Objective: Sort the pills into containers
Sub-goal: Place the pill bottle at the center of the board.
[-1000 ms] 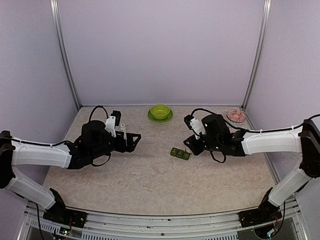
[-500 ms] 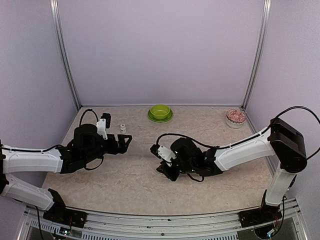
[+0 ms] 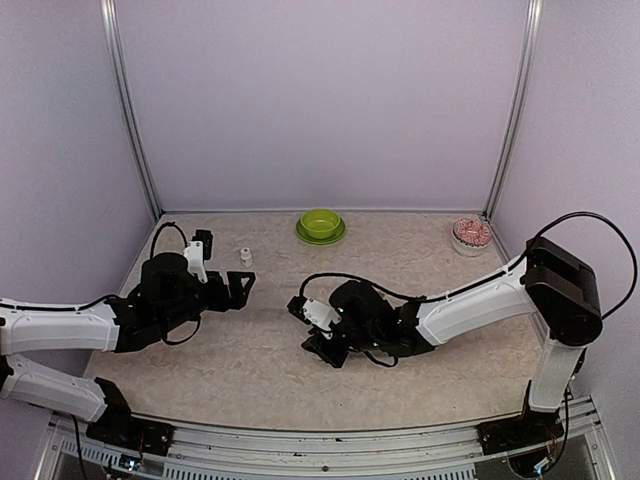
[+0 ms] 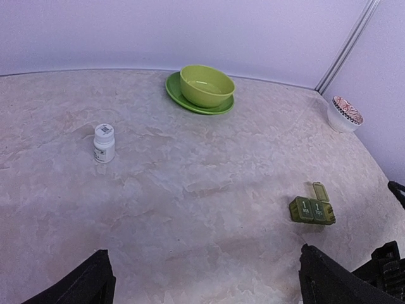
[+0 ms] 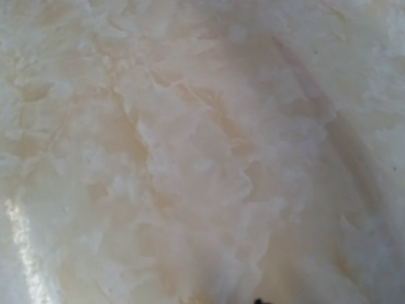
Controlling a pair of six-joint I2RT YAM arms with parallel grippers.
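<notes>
The dark green pill box point(image 4: 311, 209) lies on the table to the right in the left wrist view, one end lid point(image 4: 321, 191) standing open. In the top view my right arm covers it. I see no pills in any view. My left gripper point(image 4: 204, 285) is open and empty, its fingers point(image 4: 82, 286) wide apart well above the bare table; from above it point(image 3: 243, 288) is left of centre. My right gripper point(image 3: 315, 348) points down close to the table at centre. Its wrist view shows only blurred marble, no fingers.
A small white bottle point(image 4: 104, 143) stands upright at the back left, also seen from above point(image 3: 245, 256). A lime green bowl point(image 3: 320, 225) on its plate sits at the back centre. A pink-patterned bowl point(image 3: 471, 233) is in the back right corner.
My right arm swung left from beside the pill box to the table's centre and now covers the box from above. My left arm drew back a little to the left, still open.
</notes>
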